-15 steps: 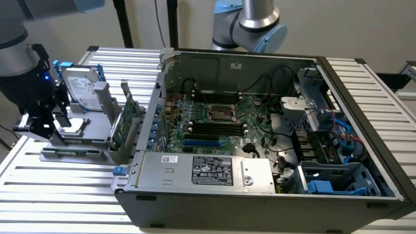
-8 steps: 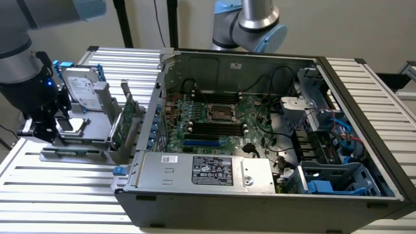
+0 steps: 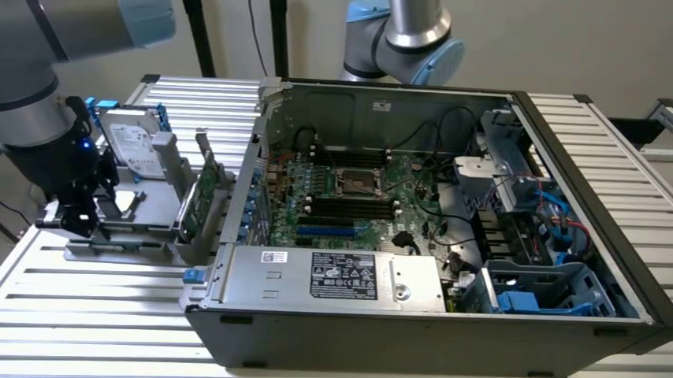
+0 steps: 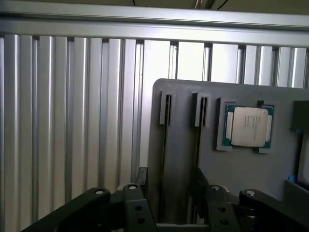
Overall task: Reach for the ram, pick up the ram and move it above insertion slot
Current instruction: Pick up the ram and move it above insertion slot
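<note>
**While the jaws hang wide, the ram sits unpicked**

As the gripper hovers over the grey holder at the exterior view's left, its jaws stand spread and empty. I'd call this the reach. The ram looks to be the thin edge upright in a holder slot, in line with the gap between the fingers — hard to be sure. A grip would want the jaws squared across that edge — gently.

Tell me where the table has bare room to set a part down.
Bare table slats lie in front of the gray holder, at the exterior view's lower left, and past the open computer case on that view's right. Crowded: the holder, with hard drive, green card and the pincer at it, and the case's inside.
</note>
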You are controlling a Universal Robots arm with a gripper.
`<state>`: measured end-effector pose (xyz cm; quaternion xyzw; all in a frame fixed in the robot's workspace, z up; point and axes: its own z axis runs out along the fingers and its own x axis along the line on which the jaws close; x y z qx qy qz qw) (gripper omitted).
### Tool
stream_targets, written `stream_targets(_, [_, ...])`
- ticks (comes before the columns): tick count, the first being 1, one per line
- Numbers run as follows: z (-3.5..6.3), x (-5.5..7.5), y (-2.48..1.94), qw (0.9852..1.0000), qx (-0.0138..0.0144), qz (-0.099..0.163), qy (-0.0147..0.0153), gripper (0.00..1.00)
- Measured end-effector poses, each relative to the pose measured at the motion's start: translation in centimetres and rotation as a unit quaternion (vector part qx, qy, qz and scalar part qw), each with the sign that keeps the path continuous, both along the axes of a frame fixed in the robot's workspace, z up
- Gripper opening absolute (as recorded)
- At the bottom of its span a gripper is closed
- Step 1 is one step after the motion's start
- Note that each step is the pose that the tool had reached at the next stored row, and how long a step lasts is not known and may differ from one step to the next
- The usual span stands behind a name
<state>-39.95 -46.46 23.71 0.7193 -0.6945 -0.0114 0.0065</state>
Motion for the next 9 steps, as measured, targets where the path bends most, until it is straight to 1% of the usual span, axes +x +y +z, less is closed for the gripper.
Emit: stream_targets(9, [-1.64,0.0,0.0,1.0,0.0,0.003,0.0,0.48])
